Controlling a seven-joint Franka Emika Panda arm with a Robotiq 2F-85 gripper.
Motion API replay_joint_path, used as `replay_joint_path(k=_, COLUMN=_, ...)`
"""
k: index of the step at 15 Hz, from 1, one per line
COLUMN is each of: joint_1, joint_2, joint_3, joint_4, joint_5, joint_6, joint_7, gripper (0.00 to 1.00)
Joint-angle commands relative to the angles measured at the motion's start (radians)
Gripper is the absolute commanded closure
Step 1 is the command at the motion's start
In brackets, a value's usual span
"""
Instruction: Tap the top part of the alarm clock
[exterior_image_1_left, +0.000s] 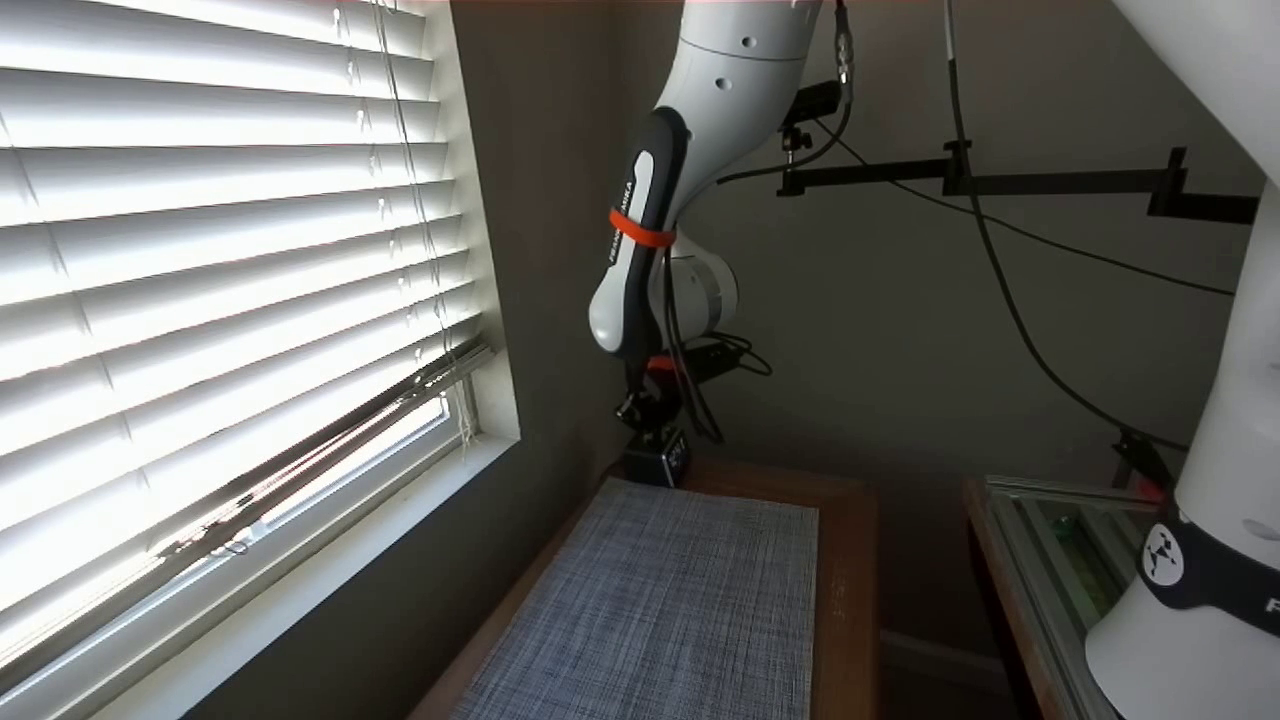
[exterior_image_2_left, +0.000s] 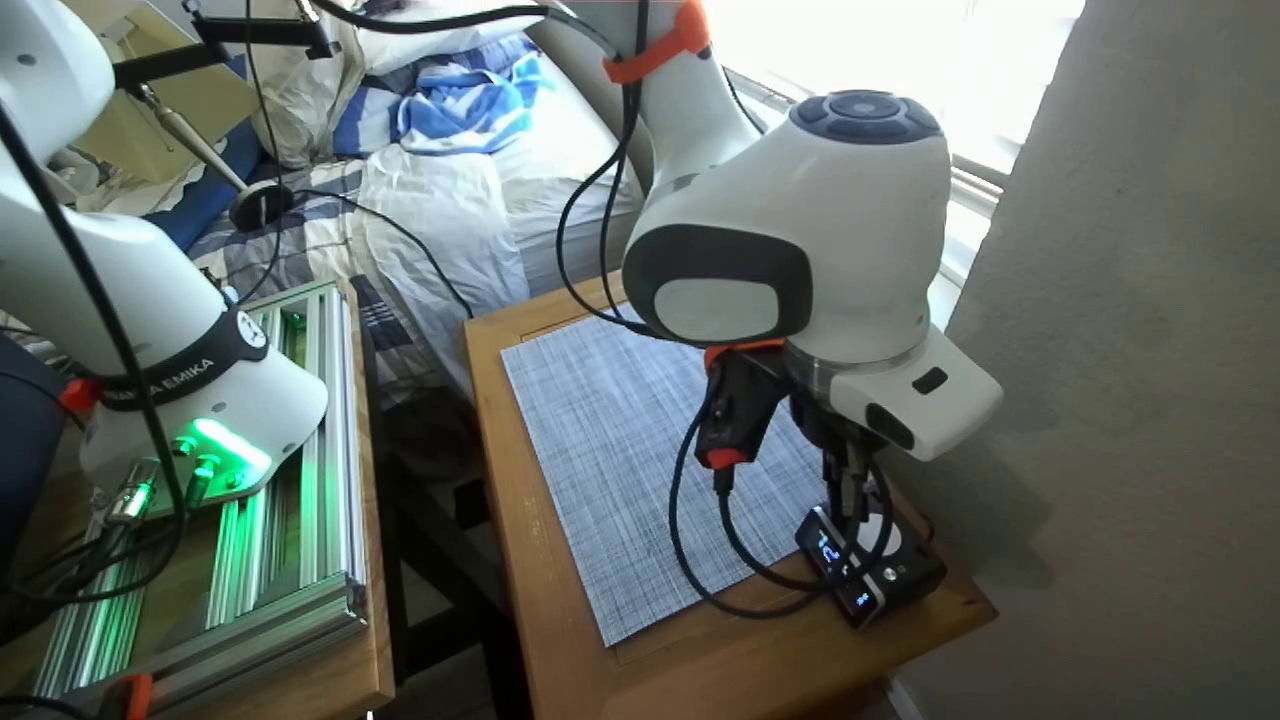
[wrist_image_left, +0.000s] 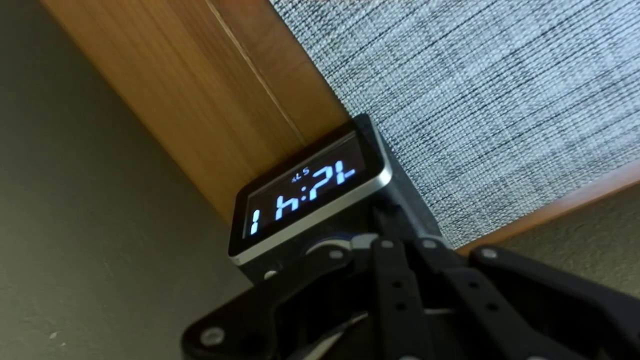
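Black alarm clock (wrist_image_left: 300, 197) (glowing), between mat (wrist_image_left: 500, 100) and table edge (wrist_image_left: 155, 122), fingers (wrist_image_left: 395, 227) above

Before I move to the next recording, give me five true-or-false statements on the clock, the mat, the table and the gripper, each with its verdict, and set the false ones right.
1. A woven mat lies on the wooden table. True.
2. The alarm clock has a lit display. True.
3. The clock stands at the centre of the mat. False: it is near a table corner, at the mat's edge.
4. The gripper is over the clock's top. True; whether it touches cannot be told.
5. The gripper's jaws are spread wide. False: in the wrist view they look shut.
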Motion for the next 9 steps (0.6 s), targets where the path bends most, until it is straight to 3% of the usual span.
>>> replay_joint_path(k=1, joint_1=-0.016, joint_2=0.019, joint_3=0.016, joint_4=0.013, joint_5=0.026, joint_6=0.027, joint_7=0.004, gripper=1.00)
replay_joint_path(k=9, joint_1=-0.021, joint_2=0.016, joint_3=0.026, joint_4=0.011, joint_5=0.027, joint_6=0.054, joint_7=0.000, gripper=1.00)
